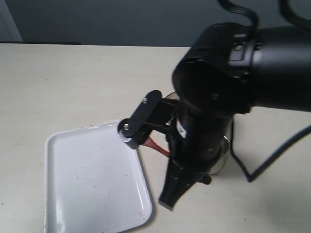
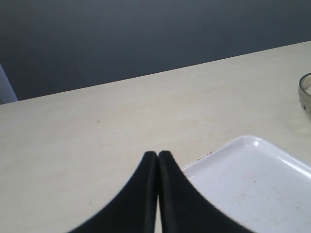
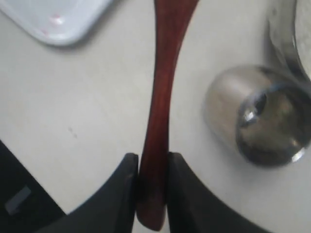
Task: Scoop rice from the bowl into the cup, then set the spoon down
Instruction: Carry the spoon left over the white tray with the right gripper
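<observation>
Between the tips of the right pincer [image 3: 152, 160], the spoon [image 3: 159, 92] is pinched low on its slim handle, w/ the handle running out over bare counter [image 3: 82, 107] toward the corner of a white tray [image 3: 58, 19]. Its round end is cut off by the frame, so no telling if it carries anything. The cup [image 3: 260, 116] sits just beside the handle, not touching, and the bowl [image 3: 285, 34] shows its rim right behind the cup. The cup's inside reads as dark reflections, so can't tell whether grains are in there. The rice [image 2: 307, 86] shows only as a pale patch inside a steel rim at the edge of the left wrist view, prob. the bowl. W/ the spoon pointing away from both vessels, scooping looks done or nearly so. What's left would be laying the spoon down & letting go, but that's a guess. The left pincer [image 2: 158, 158] is pressed together, holding nothing, above the counter by the tray's corner. In the way: the tray rim is close to the spoon's far end, the cup is near enough to get knocked, and the right arm [image 1: 243, 68] blocks most of the exterior view.
</observation>
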Tool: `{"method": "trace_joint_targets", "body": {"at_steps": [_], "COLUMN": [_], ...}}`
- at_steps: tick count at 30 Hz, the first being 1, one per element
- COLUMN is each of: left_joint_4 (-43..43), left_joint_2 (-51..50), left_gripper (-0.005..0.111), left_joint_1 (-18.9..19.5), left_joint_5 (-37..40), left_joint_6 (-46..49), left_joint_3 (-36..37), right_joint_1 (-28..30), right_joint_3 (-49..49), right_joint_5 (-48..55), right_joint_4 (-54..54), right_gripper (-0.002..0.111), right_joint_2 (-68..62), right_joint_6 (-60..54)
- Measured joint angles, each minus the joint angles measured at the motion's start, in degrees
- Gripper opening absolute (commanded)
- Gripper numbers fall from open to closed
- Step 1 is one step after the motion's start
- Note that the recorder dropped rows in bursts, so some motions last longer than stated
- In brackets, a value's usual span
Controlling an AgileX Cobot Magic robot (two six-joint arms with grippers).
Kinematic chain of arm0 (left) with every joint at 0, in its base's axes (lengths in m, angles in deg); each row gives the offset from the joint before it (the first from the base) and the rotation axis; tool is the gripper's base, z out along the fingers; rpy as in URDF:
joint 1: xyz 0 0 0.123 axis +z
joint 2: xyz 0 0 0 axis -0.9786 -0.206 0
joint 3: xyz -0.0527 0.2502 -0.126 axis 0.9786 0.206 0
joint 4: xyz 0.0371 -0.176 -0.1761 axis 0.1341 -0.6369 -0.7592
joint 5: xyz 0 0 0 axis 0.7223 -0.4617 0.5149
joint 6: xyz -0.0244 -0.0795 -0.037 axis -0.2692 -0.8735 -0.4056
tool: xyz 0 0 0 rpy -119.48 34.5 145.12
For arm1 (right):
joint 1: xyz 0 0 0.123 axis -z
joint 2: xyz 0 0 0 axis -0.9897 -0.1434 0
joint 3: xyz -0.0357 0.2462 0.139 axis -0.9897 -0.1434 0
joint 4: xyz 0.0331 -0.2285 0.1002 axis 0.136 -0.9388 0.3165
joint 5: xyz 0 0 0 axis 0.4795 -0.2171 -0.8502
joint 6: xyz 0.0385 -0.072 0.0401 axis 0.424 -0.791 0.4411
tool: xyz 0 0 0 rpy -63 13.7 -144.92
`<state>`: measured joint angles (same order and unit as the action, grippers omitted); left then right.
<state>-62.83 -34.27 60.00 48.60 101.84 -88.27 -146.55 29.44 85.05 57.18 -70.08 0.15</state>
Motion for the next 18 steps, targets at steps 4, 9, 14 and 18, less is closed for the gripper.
{"method": "trace_joint_targets", "body": {"at_steps": [4, 9, 14, 18], "left_joint_4": [0.0, 0.0, 0.0, 0.0], "left_joint_2": [0.0, 0.0, 0.0, 0.0], "left_gripper": [0.001, 0.001, 0.001, 0.001], "left_joint_1": [0.0, 0.0, 0.0, 0.0], "left_joint_5": [0.0, 0.0, 0.0, 0.0], "left_joint_6": [0.0, 0.0, 0.0, 0.0], "left_joint_3": [0.0, 0.0, 0.0, 0.0], "right_joint_1": [-1.11, -1.57, -1.57, -1.64], "right_joint_3": [5.4, 11.11, 11.24, 11.24], "right_joint_5": [-6.27, -16.16, -17.71, -18.61], "right_joint_4": [4.43, 11.81, 13.66, 18.13], "right_gripper": [-0.001, -0.001, -0.001, -0.001], "right_joint_2": [-4.75, -11.41, -18.23, -19.24], "right_joint_6": [-0.64, -0.84, -1.01, -1.01]}}
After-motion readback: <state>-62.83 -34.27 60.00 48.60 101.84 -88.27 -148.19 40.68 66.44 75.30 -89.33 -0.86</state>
